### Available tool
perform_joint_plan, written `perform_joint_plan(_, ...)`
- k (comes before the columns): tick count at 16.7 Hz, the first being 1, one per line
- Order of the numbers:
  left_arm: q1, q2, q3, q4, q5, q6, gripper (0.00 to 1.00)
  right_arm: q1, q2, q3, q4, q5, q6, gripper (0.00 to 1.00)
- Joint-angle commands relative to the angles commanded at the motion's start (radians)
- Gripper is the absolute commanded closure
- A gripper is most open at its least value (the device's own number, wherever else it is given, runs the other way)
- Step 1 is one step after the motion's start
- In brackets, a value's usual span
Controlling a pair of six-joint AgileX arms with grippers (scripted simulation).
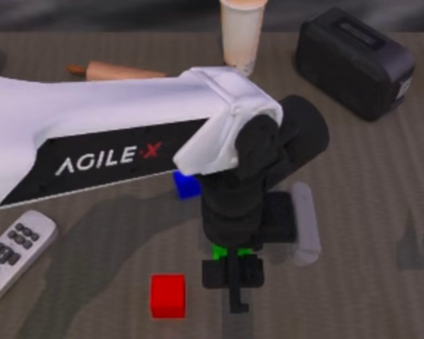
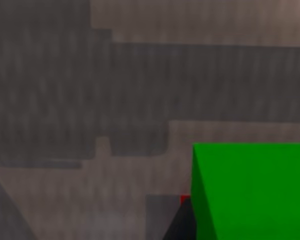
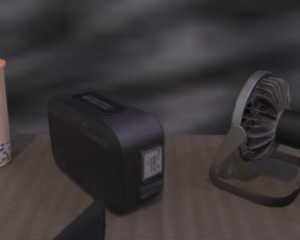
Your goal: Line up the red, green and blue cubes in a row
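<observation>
Top view: the left gripper (image 1: 233, 272) stands over the small bright green solid cube (image 1: 230, 250), just right of the bright red solid cube (image 1: 167, 295); the deep blue solid cube (image 1: 186, 185) lies behind. Whether the fingers clamp it, I cannot tell.

Left wrist view: the green cube fills the near corner; it looks rigid and light, best gripped on opposite flat faces.

Right wrist view: the right arm is parked, one gripper finger seen at the bottom edge.

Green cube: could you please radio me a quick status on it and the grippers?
Left gripper over the green cube, near table's front centre. Right arm out of top view. Red cube left of it, blue cube behind; nothing blocking.
</observation>
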Motion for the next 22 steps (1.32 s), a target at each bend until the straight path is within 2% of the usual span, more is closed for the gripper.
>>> perform_joint_plan(4,0.004,0.010,-0.009,0.019,0.000,0.000,1.00,0.000,0.000,0.000,0.000,0.000,0.000,0.00)
perform_joint_plan(12,0.001,0.099,-0.146,0.245,0.001,0.002,1.00,0.000,0.000,0.000,0.000,0.000,0.000,0.00)
perform_joint_plan(16,0.000,0.102,-0.150,0.252,0.001,0.002,1.00,0.000,0.000,0.000,0.000,0.000,0.000,0.00)
perform_joint_plan(22,0.000,0.102,-0.150,0.252,0.001,0.002,0.55,0.000,0.000,0.000,0.000,0.000,0.000,0.00)
